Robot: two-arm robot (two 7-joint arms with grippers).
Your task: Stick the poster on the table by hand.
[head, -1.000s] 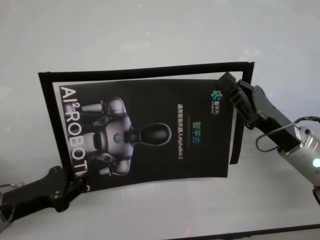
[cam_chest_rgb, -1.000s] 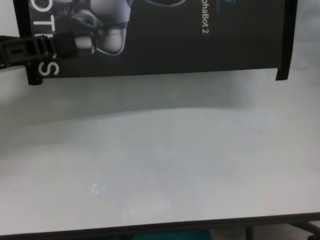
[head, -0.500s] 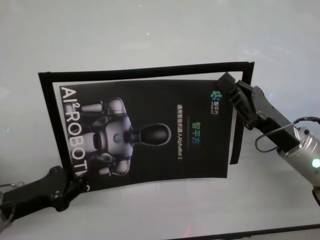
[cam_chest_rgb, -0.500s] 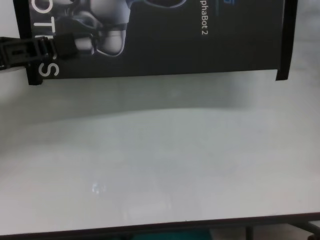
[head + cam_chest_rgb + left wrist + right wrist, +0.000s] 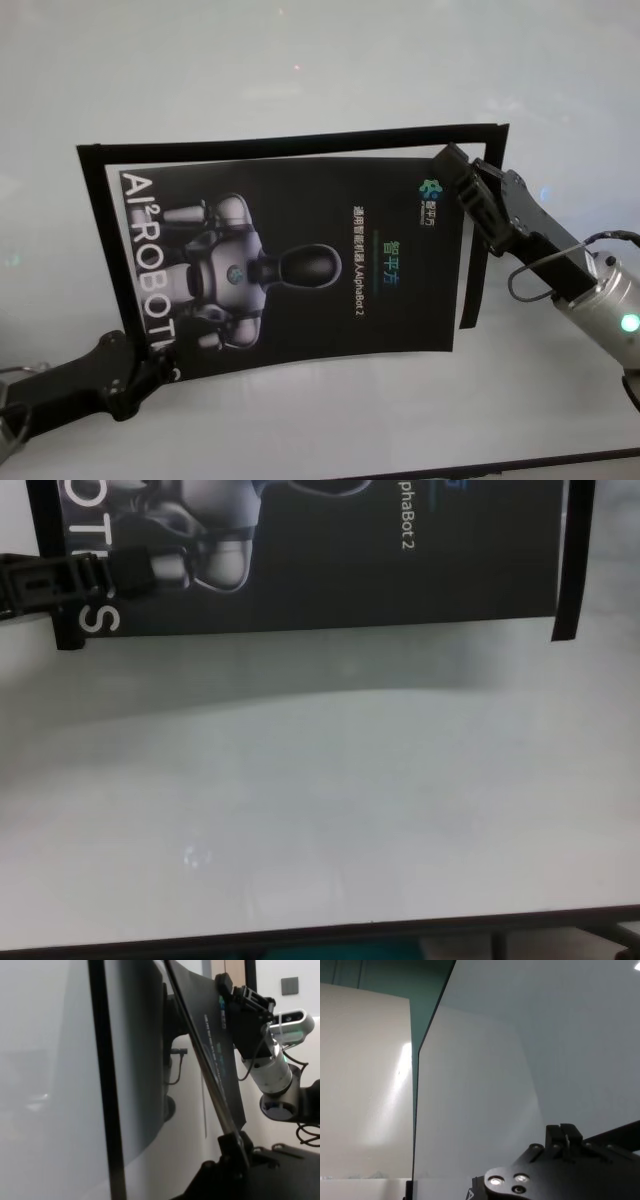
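Note:
The black poster with the white-grey robot and "AI²ROBOT" letters hangs slightly bowed above the white table. My left gripper is shut on its near left corner, seen also in the chest view by the letter S. My right gripper is shut on the far right corner, next to the small logo. The left wrist view shows the poster edge-on, lifted off the table, with the right gripper at its far end.
Narrow black tape strips run along the poster's far edge, left edge and right edge. The table's dark near edge lies close below. Bare white table lies under and before the poster.
The right side of the poster has shifted very slightly with the right gripper. The left gripper has not moved.

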